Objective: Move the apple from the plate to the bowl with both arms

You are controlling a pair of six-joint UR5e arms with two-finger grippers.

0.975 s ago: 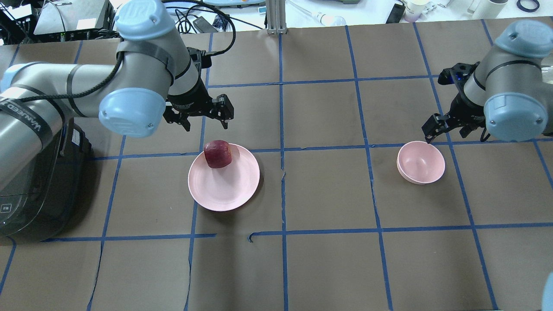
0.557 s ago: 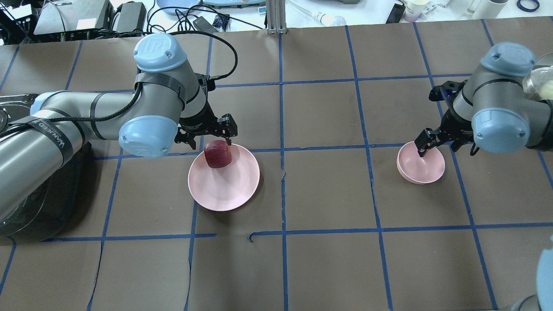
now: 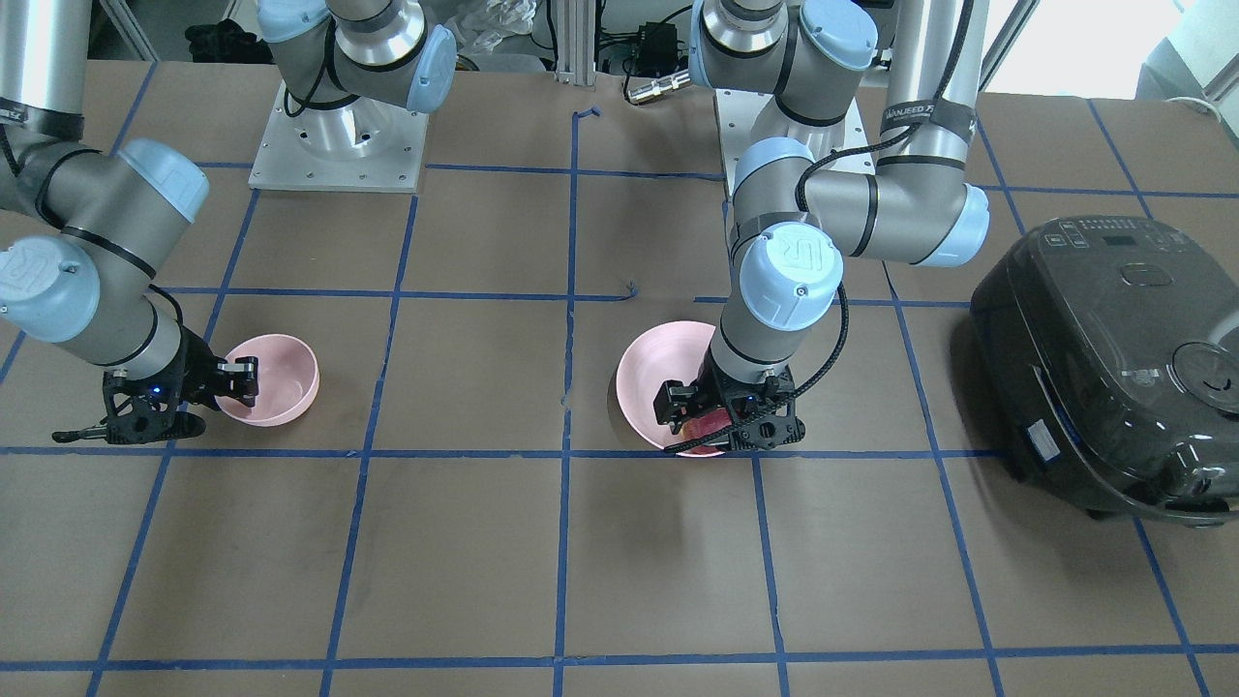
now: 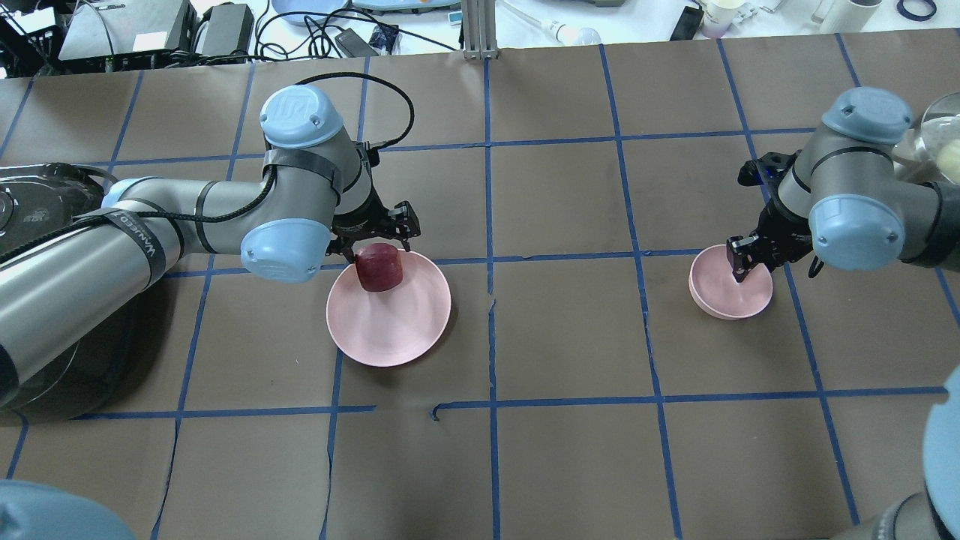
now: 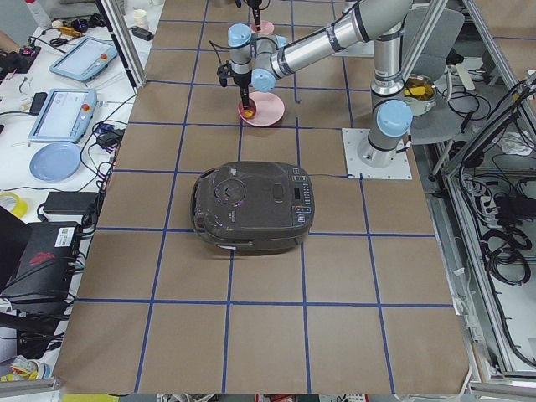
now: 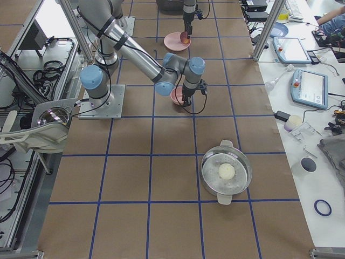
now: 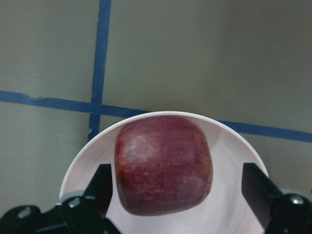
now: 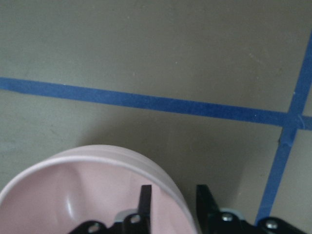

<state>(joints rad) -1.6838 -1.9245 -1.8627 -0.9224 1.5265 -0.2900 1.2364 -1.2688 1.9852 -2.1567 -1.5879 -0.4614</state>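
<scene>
The left arm reaches in low across the table, its wrist turned down so that the left gripper straddles the apple. Its fingers are spread, with a clear gap on one side of the fruit. The apple sits on the far edge of the plate. The right arm is bent down over the bowl. The right gripper is apart, with one finger inside the rim and one outside, not yet pinching it. The table is covered in brown paper with a grid of blue tape. A black rice cooker stands at the left arm's end and a glass-lidded pot at the other.
</scene>
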